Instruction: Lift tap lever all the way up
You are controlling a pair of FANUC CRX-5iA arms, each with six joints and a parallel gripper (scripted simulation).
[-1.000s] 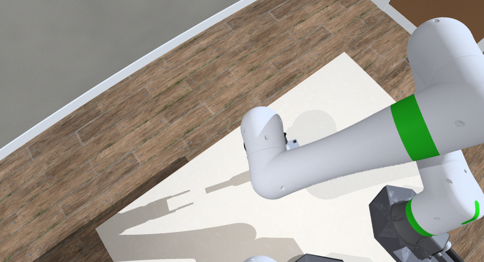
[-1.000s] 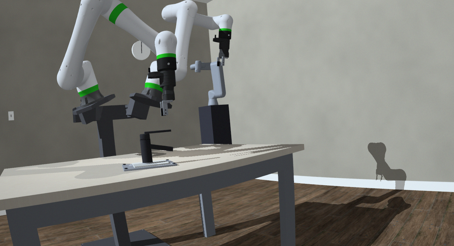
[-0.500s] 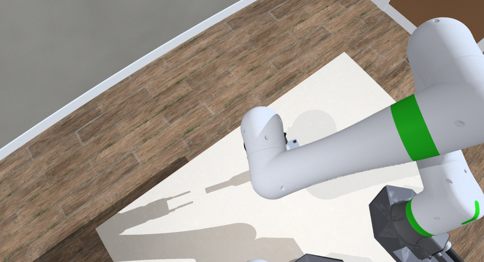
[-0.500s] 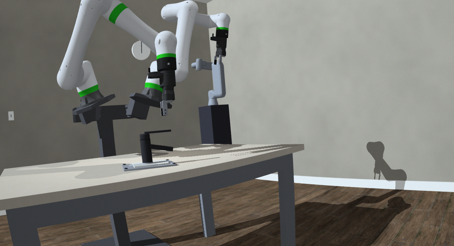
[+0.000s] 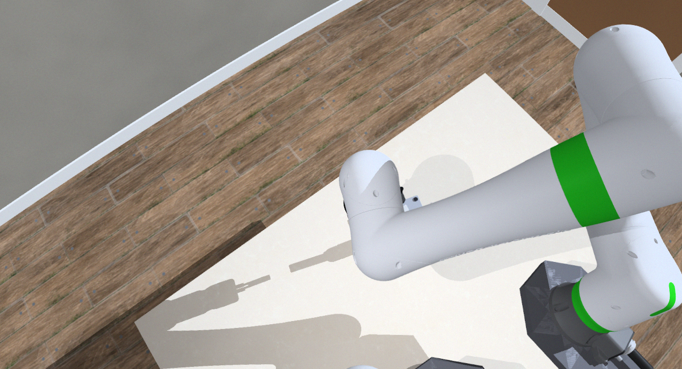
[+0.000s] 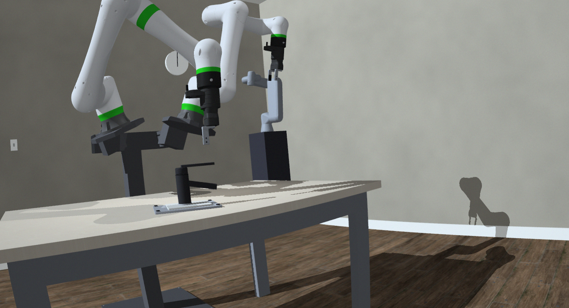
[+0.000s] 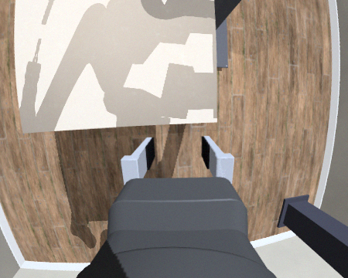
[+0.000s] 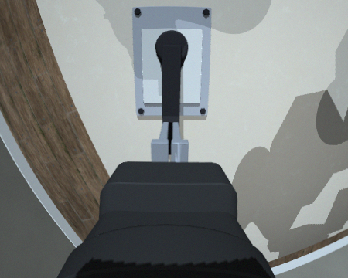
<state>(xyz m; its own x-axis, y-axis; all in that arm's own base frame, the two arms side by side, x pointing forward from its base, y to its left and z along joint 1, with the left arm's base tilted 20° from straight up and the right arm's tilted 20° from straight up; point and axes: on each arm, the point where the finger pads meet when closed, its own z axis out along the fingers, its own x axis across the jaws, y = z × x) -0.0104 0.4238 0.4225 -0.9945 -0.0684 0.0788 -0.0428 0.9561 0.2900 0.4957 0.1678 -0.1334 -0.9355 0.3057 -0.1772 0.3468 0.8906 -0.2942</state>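
The black tap (image 6: 183, 189) (image 8: 172, 35) stands upright on a grey base plate (image 6: 186, 209) (image 8: 138, 58). Its flat lever (image 6: 198, 164) (image 8: 171, 85) extends from the top, nearly level with a slight upward tilt, above the spout (image 6: 203, 184). My right gripper (image 6: 205, 140) (image 8: 170, 132) is shut with nothing between its fingers. It hangs above the lever's free end, with a gap between them. My left gripper (image 6: 273, 76) (image 7: 178, 146) is open and empty, high up and far from the tap, past the table's edge. In the top view the right arm hides nearly all of the tap.
The pale table (image 5: 457, 123) (image 6: 99, 230) (image 7: 73, 116) carries the tap and many arm shadows. A small grey robot arm (image 6: 274, 101) on a dark pedestal (image 6: 268, 155) stands behind, near my left gripper in the exterior view. The right forearm (image 5: 477, 223) crosses over the table.
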